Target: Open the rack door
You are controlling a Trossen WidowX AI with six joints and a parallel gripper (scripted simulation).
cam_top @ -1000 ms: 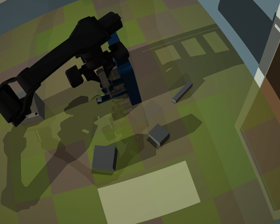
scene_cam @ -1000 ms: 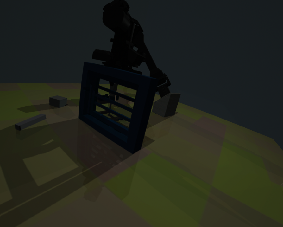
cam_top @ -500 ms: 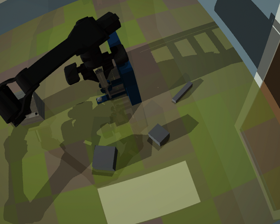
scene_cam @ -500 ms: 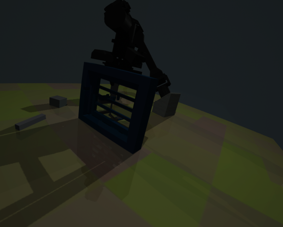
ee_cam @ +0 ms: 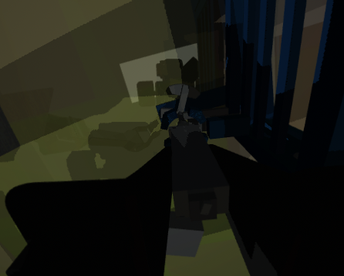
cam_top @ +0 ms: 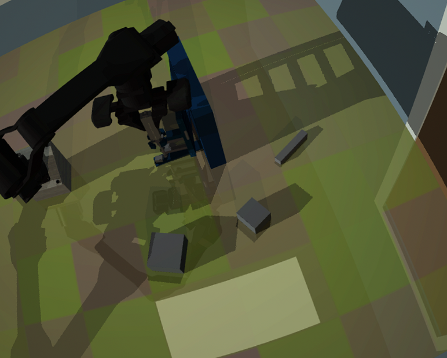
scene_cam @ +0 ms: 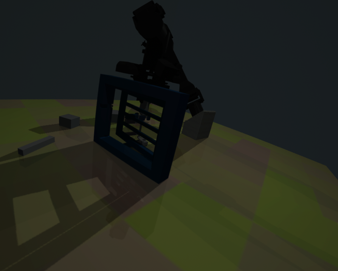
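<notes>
The blue rack frame (cam_top: 211, 137) (scene_cam: 176, 135) stands upright. Its barred blue door (scene_cam: 121, 112) (ee_cam: 287, 58) is a little open: a gap shows between the door's side post and the frame in the exterior view, and the door is on the arm's side. My gripper (cam_top: 158, 140) (scene_cam: 143, 108) (ee_cam: 189, 152) points down beside the door and is shut on the upright handle (ee_cam: 183, 102). The thin grey rod shows below the fingers, with blue and pale parts around it. The dark gripper body hides much of the handle, so its exact turn is hard to tell.
A large grey block (cam_top: 166, 252), a smaller grey block (cam_top: 253, 214) (scene_cam: 69, 121) and a grey bar (cam_top: 291, 146) (scene_cam: 36, 145) lie around the frame. A pale rectangle (cam_top: 237, 312) is on the table. A grey wedge (cam_top: 56, 179) (scene_cam: 200, 125) is at the arm's base.
</notes>
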